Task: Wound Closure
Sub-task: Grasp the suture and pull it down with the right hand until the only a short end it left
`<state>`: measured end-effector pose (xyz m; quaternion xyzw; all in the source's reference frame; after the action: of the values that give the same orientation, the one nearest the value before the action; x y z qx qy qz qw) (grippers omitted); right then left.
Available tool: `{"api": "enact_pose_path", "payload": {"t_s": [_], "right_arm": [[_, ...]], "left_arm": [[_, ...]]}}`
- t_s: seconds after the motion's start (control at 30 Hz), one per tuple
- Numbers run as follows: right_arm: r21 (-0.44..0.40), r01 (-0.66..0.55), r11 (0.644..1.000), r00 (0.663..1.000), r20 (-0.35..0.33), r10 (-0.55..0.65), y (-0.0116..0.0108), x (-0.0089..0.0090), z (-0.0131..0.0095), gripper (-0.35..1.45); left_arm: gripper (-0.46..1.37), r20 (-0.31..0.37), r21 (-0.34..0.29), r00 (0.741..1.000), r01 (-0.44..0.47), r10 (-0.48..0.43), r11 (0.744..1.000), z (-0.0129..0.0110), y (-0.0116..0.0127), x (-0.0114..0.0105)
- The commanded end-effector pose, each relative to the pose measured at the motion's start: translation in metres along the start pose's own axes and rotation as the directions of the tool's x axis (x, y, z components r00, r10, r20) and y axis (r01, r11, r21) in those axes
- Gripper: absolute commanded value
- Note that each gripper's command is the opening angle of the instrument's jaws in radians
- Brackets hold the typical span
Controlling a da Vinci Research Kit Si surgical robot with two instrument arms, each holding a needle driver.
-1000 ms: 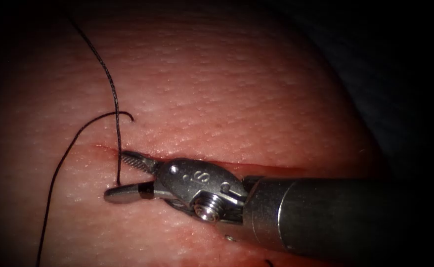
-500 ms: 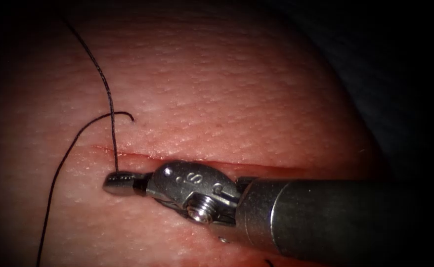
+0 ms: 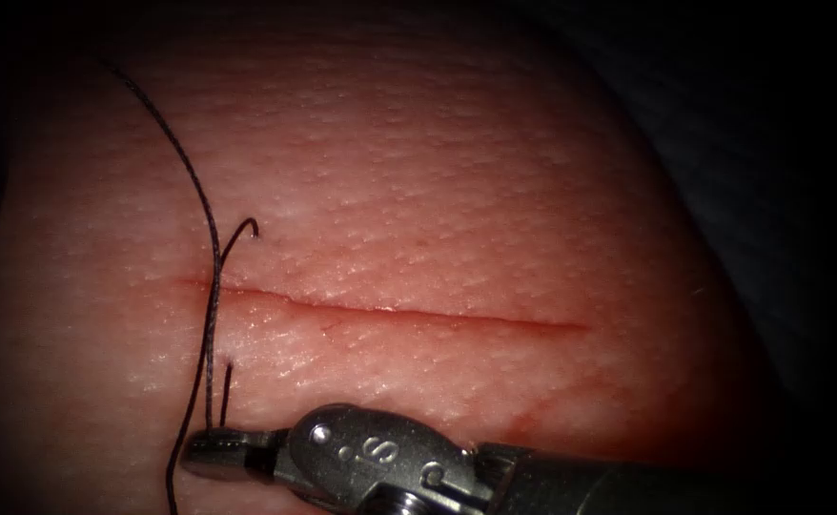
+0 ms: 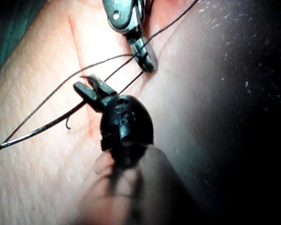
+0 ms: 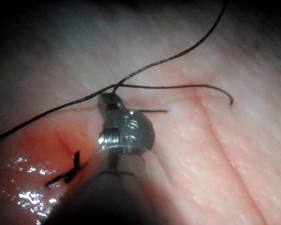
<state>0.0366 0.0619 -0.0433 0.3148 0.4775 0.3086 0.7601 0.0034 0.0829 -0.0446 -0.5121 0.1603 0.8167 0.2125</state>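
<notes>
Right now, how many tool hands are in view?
2. The right hand, near the cut's left end, is shut on the thread. The left hand grips the needle near its pointed end, outside the tissue.

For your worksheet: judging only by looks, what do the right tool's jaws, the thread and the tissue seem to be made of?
Right tool: polished metal, likely steel, with bright glints; jaws shut on the thread.
Thread: dark matte strand, possibly braided, bending freely.
Tissue: soft pink skin, moist sheen, fine pores.
</notes>
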Motion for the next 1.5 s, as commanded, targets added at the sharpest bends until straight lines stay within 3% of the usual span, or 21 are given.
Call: {"api": "enact_pose_path", "payload": {"t_s": [0.03, 0.37, 0.53, 0.63, 0.67, 0.7, 0.73, 0.77, 0.8, 1.1, 1.27, 1.5], "right_arm": [[0.009, 0.0, 1.0, 1.0, 0.006, 0.0, -0.0008, 0.0002, 0.0, -0.35], [0.065, -0.001, 0.998, 0.999, 0.033, -0.001, -0.0092, 0.0027, 0.0013, -0.35], [0.071, 0.004, 0.997, 1.0, 0.03, -0.006, -0.0107, 0.004, 0.0017, -0.35], [0.068, 0.062, 0.996, 0.998, 0.011, -0.062, -0.0099, 0.005, 0.0018, -0.35], [0.058, 0.073, 0.996, 0.997, 0.001, -0.073, -0.0096, 0.0051, 0.0017, -0.21], [0.03, 0.091, 0.995, 0.996, -0.023, -0.09, -0.0085, 0.0055, 0.0011, 0.7], [0.03, 0.095, 0.995, 0.995, -0.026, -0.094, -0.0083, 0.0055, 0.001, 0.8], [0.026, 0.111, 0.993, 0.993, -0.038, -0.11, -0.0076, 0.0058, 0.0003, 1.11], [0.018, 0.117, 0.993, 0.992, -0.046, -0.116, -0.007, 0.0061, -0.0005, 1.23], [-0.031, 0.196, 0.98, 0.977, -0.075, -0.198, -0.0037, 0.0076, -0.008, 1.24], [-0.074, 0.217, 0.973, 0.972, -0.072, -0.222, -0.0004, 0.0072, -0.0096, 1.25], [-0.108, 0.241, 0.965, 0.965, -0.08, -0.25, 0.0041, 0.0061, -0.0099, 1.33]], "left_arm": [[-0.35, 0.001, -0.014, 1.0, 0.003, -0.003, 1.0, -0.0002, 0.0001, -0.0001], [-0.35, 0.006, -0.019, 1.0, 0.017, -0.017, 1.0, -0.0029, 0.0, -0.0003], [-0.35, 0.013, -0.012, 1.0, 0.026, -0.026, 1.0, -0.0041, -0.0006, -0.0006], [-0.35, 0.019, -0.004, 0.999, 0.03, -0.03, 1.0, -0.0049, -0.0011, -0.001], [-0.35, 0.022, -0.001, 0.999, 0.029, -0.029, 1.0, -0.0051, -0.0013, -0.0011], [-0.35, 0.031, 0.01, 0.999, 0.027, -0.028, 1.0, -0.0058, -0.0019, -0.0015], [-0.35, 0.032, 0.012, 0.999, 0.027, -0.027, 1.0, -0.0059, -0.002, -0.0016], [-0.35, 0.043, 0.027, 0.999, 0.024, -0.025, 0.999, -0.0066, -0.0025, -0.0019], [-0.35, 0.051, 0.037, 0.998, 0.022, -0.024, 0.999, -0.007, -0.003, -0.0022], [-0.35, 0.116, 0.109, 0.993, 0.009, -0.021, 0.994, -0.0117, -0.0077, -0.0045], [-0.35, 0.137, 0.137, 0.99, 0.001, -0.019, 0.991, -0.0131, -0.0087, -0.0051], [-0.35, 0.164, 0.164, 0.986, -0.015, -0.012, 0.986, -0.0159, -0.0106, -0.0058]]}}
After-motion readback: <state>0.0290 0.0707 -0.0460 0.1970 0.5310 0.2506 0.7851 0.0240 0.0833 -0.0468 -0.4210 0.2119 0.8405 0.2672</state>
